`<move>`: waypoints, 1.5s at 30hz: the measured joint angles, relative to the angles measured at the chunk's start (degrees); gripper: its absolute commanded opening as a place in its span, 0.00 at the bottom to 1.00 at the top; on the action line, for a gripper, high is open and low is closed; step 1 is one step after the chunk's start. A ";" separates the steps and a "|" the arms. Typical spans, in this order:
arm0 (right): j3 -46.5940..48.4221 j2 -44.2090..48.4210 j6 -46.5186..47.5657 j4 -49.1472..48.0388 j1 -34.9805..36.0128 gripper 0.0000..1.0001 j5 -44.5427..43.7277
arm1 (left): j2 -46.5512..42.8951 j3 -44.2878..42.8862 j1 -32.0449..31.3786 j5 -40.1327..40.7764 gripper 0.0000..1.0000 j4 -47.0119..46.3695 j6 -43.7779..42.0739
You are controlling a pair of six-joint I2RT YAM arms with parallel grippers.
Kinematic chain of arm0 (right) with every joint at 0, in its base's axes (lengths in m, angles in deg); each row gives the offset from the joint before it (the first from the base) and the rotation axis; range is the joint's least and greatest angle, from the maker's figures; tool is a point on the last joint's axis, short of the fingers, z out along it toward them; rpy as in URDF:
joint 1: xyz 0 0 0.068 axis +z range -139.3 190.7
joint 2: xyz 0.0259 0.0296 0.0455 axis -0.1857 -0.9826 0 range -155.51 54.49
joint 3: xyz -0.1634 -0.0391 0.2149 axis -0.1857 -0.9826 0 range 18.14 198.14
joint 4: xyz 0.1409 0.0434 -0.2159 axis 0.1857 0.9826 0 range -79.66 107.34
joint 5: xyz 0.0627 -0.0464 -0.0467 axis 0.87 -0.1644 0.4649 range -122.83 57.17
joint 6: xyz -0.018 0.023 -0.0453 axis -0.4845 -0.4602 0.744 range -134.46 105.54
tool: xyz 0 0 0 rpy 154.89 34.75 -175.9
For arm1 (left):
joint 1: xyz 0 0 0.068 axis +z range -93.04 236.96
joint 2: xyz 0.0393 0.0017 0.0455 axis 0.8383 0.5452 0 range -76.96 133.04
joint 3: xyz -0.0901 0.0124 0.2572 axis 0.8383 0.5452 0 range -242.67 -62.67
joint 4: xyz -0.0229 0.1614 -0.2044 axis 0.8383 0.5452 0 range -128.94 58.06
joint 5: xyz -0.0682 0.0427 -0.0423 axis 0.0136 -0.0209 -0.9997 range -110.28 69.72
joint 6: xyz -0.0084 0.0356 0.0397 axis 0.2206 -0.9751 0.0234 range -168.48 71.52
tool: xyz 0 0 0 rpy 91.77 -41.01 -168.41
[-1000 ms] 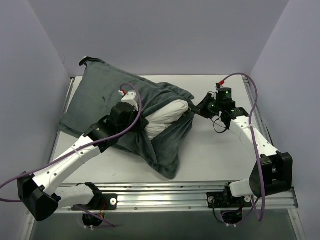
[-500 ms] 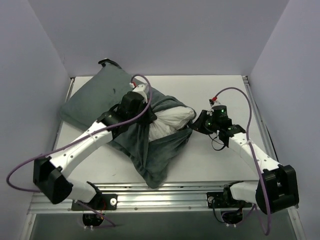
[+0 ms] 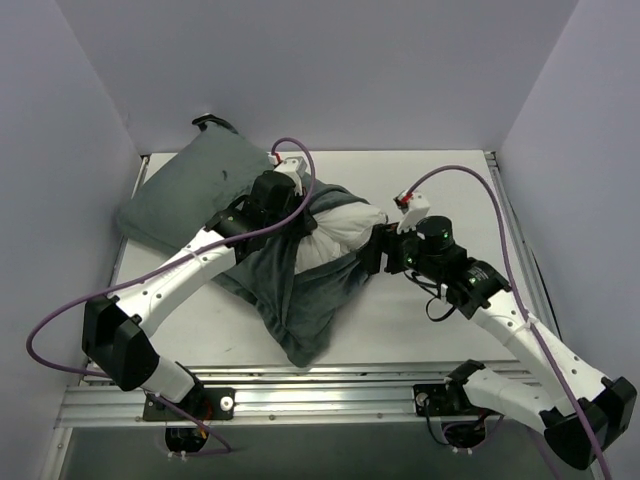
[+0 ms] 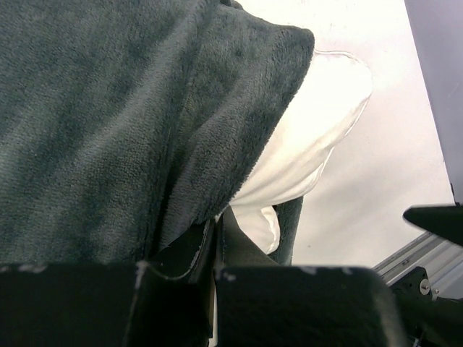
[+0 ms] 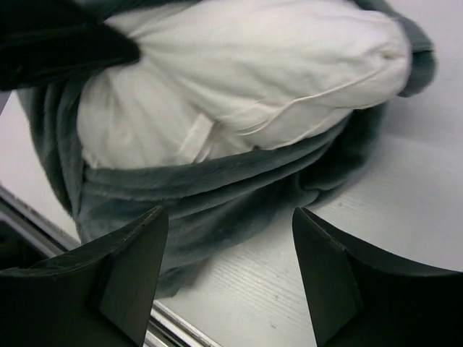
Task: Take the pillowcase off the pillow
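Roughly from the left of the overhead view, the pillowcase (image 3: 185,205) lies with its grey-green velvety face up. It runs from the upper left corner of the table (image 3: 420,330) down to a loose, bunched tail near the lower centre, and no zebra side shows. The left gripper (image 4: 215,242) is buried in that fabric just left of centre. In its wrist view the fingers are pressed fully together where a fold of the cover comes down to meet them, so it seems to be nipping the hem and nothing thicker. Just right of it, at the centre of the frame, one end of the pillow (image 3: 340,235) pokes out of the cover's mouth, white and plump, while the rest is wrapped inside. Further right, the right gripper (image 5: 230,267) faces that bare end with its jaws standing well apart and nothing between them, well above the table and close to the cover's lower lip. The main risk, I judge, is the right jaws closing on both the white corner and the grey lip below it. That would pin the cover to the pillow, and any pull would drag the whole bundle. A thin pinch on plush fabric could also slip free at the left. A shallow bite on the soft pillow corner might likewise squeeze off once tension comes on.
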 measured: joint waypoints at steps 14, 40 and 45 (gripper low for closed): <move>0.39 -12.55 12.98 -8.44 22.16 0.72 -2.80 | -0.07 -0.02 0.02 -1.62 0.02 0.39 -3.34; 5.66 -24.41 20.55 -15.54 23.04 0.62 -0.61 | 1.62 -2.34 0.44 -2.32 0.02 3.63 -4.04; 2.32 -24.30 19.76 -17.81 23.87 0.45 -0.63 | 4.33 -4.33 0.37 -2.38 0.02 5.55 -4.11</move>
